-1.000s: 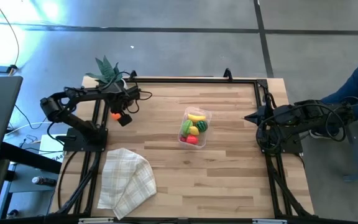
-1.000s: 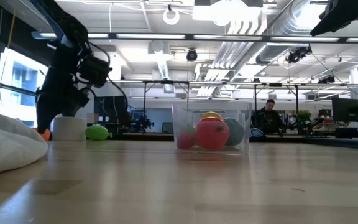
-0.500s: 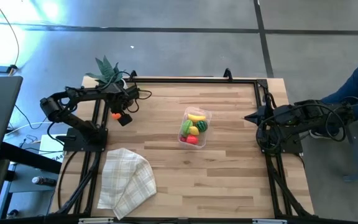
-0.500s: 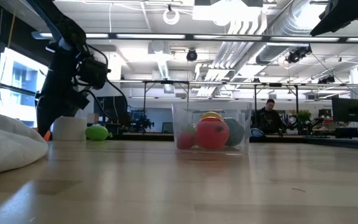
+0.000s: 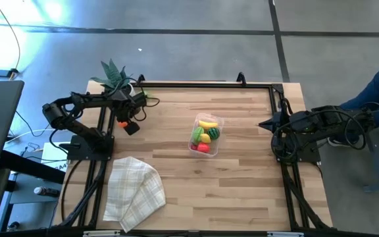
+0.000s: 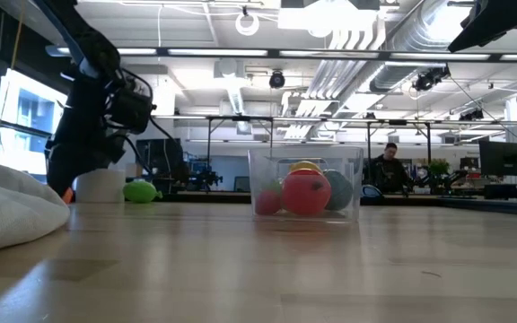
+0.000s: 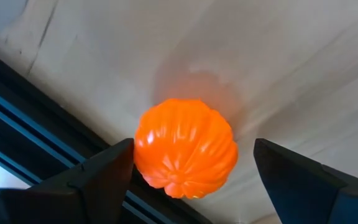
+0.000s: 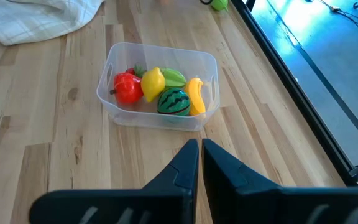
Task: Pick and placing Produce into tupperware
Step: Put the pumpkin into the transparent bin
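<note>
Hovering, our left claw (image 7: 188,165) sits fingers apart over orange pumpkin (image 7: 186,147) on table (image 5: 242,171); pumpkin lies between fingers, untouched, beside rail. Tub (image 5: 206,134) well off toward table middle, holding produce (image 8: 157,90). Our right claw (image 8: 199,163) waits at right edge, fingers pressed together, tub ahead of it.
</note>
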{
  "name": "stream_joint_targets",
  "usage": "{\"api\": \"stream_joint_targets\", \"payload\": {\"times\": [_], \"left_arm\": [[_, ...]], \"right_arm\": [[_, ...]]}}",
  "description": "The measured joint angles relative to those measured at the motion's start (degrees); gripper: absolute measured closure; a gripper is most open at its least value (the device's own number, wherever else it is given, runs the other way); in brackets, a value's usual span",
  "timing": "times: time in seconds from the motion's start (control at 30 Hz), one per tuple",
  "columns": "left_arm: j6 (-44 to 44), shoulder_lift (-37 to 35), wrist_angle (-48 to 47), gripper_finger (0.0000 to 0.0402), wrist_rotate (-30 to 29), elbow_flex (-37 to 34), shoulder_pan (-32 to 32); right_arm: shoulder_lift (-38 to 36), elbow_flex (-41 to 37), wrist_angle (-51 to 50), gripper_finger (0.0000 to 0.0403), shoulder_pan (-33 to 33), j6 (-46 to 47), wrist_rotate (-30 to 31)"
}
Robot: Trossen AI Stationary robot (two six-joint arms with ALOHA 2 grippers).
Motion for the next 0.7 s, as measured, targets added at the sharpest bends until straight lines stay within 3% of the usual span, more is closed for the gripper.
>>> {"api": "stream_joint_targets", "payload": {"times": [0.4,0.7], "left_arm": [[-0.5,0.0,1.5,0.0092,-1.2,-0.3,0.0],[-2.0,0.0,1.6,0.0133,-1.6,-0.3,0.0]], "right_arm": [[0.0,0.0,0.0,0.0392,0.0,0.0,0.0],[0.0,0.0,0.0,0.0392,0.0,0.0,0.0]]}}
